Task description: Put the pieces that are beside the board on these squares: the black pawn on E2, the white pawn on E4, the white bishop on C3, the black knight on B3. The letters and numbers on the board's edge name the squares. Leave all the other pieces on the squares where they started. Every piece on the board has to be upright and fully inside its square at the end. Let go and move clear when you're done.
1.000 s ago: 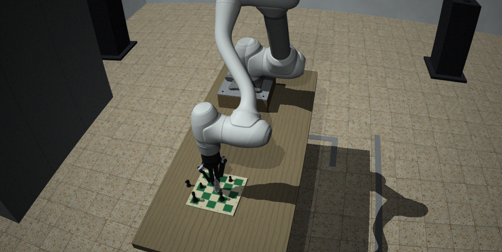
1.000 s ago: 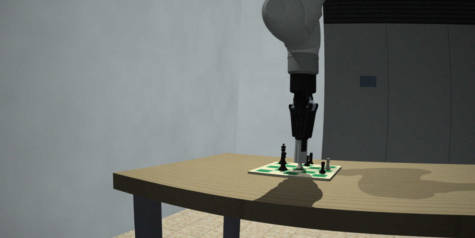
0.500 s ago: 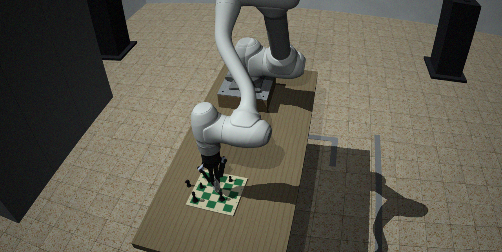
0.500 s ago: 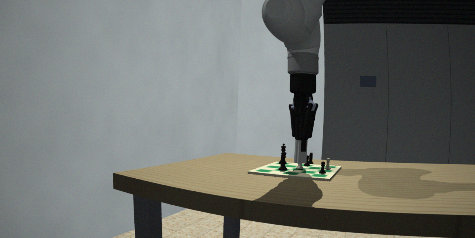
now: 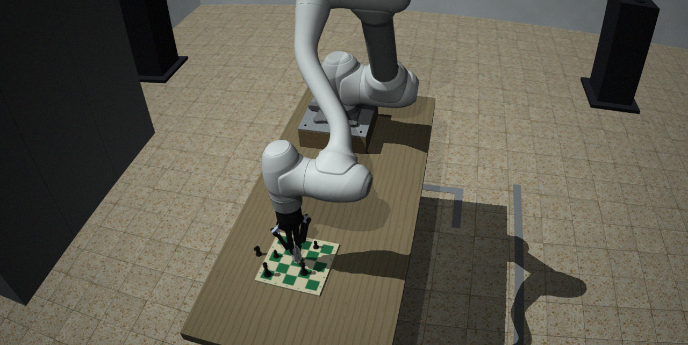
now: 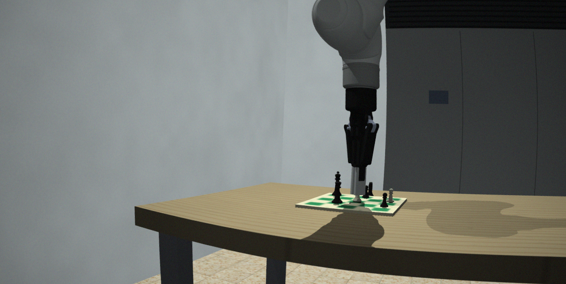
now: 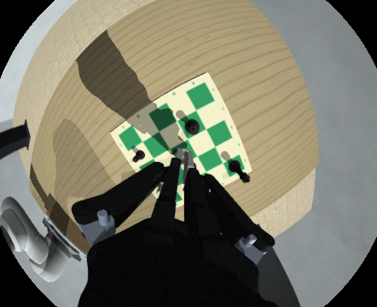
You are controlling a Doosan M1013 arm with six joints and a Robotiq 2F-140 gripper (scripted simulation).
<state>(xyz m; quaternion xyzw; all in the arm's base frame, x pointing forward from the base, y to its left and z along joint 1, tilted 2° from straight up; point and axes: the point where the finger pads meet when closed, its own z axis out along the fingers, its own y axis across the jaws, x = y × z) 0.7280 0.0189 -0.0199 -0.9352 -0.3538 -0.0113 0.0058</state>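
The green and cream board [image 5: 288, 289] [image 6: 312, 204] [image 7: 202, 94] lies near the front of the wooden table. My gripper [image 5: 296, 255] [image 6: 358, 183] [image 7: 182, 156] points straight down over the middle of the board and is shut on the white bishop [image 6: 357, 199] [image 7: 184, 153], whose base is at the board's surface. I cannot read which square it is on. A white pawn [image 6: 391, 194] stands on the board. A small black piece [image 5: 258, 249], which looks like the black knight, stands on the table just off the board's left edge.
Several black pieces stand on the board: a tall king [image 5: 265, 271] [image 6: 335, 188], a pawn [image 5: 315, 244], another pawn [image 5: 303, 271] [image 6: 384, 200] [image 7: 192, 126]. The arm's base [image 5: 336, 126] is at the far end of the table [image 5: 288, 323].
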